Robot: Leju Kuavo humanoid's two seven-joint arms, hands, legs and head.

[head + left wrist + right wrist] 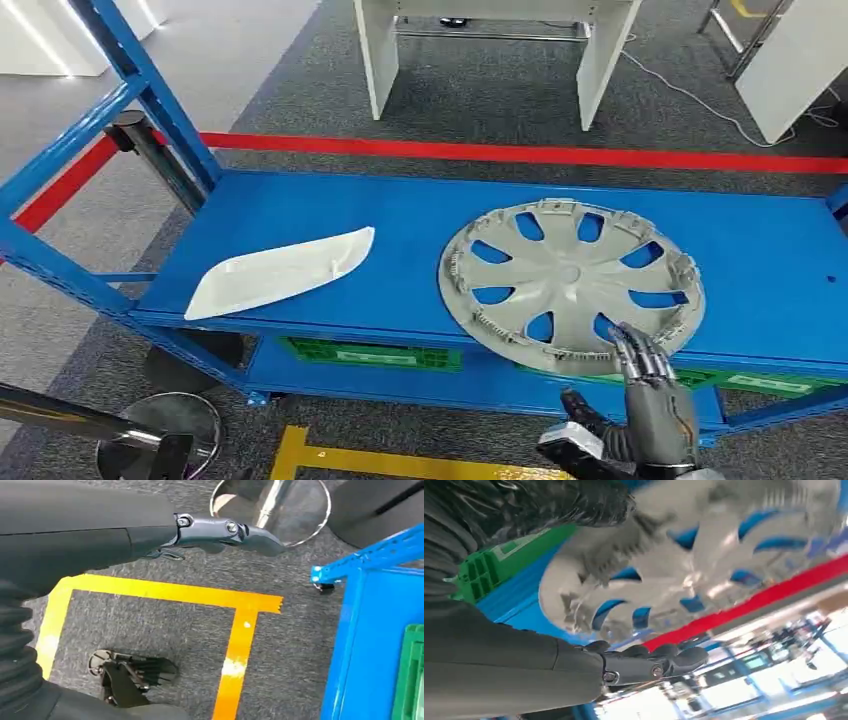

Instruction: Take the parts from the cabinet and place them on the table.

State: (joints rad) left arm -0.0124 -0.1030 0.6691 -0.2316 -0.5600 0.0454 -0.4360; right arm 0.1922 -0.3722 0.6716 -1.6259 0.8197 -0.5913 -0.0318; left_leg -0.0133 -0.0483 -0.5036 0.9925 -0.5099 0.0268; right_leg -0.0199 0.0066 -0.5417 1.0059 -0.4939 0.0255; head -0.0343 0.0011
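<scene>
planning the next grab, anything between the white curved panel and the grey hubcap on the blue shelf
Nothing: the head view shows bare blue shelf between white curved panel and grey hubcap.

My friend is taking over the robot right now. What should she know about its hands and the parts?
Right hand: at the near rim of the round grey plastic wheel cover, fingers on its edge; a firm grip cannot be confirmed.
Left hand: hangs low over the floor, holding nothing, fingers fairly straight.
Parts: the wheel cover and the long white plastic panel both lie on the blue metal shelf.
Done: nothing moved yet.
Left: carry both parts to the table.
</scene>
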